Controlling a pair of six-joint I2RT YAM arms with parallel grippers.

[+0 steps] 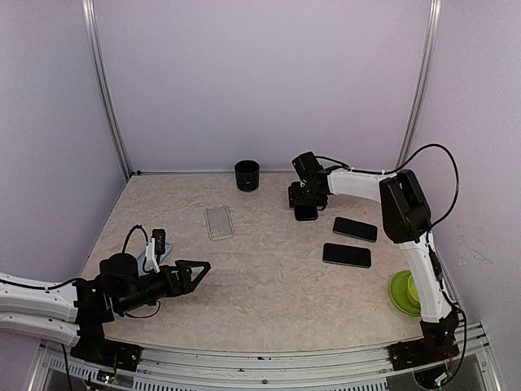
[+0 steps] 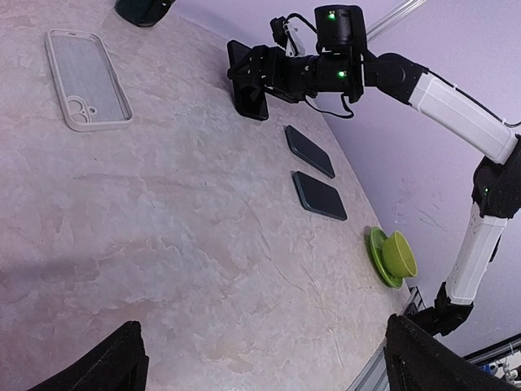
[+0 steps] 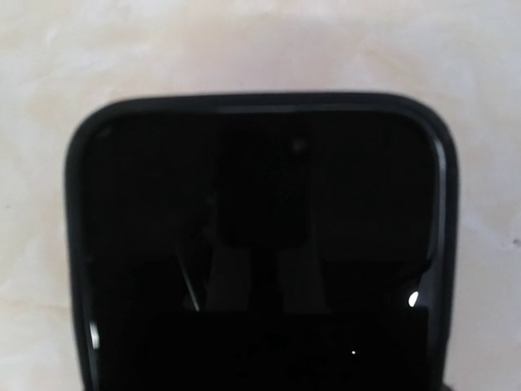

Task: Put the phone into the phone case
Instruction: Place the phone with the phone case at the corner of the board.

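the phone [image 1: 306, 213] is at the far side of the table [image 1: 269, 285], right of centre, standing on edge and tilted, w/ the right claw [image 1: 304, 202] opening around it. in the left wrist view you see its dark slab [image 2: 249, 91] set between that claw's [image 2: 254, 72] fingers. whether its low end touches the table or sits just above, you can't tell. the right wrist view gives you only the phone's rounded top end [image 3: 260, 244], black glass w/ glare. the lower part is cut off by the frame edge and the claw's own fingers don't show there at all.

the phone case [image 1: 219, 221] lies flat, open side up, well apart to the left of the phone. it's clear w/ a pale rim [image 2: 87, 79].

two spare phones [image 1: 355, 229] lie flat, screens dark, near the right arm. a black cup [image 1: 247, 175] is at the back edge, and only its base shows in the left wrist view. a green cup [image 1: 404, 292] sits on a saucer by the right edge.

the left claw [image 1: 198, 275] hangs low at the near left, jaws spread wide, nothing in them. just beside it is a small white-and-black item [image 1: 155, 248], too small to id.
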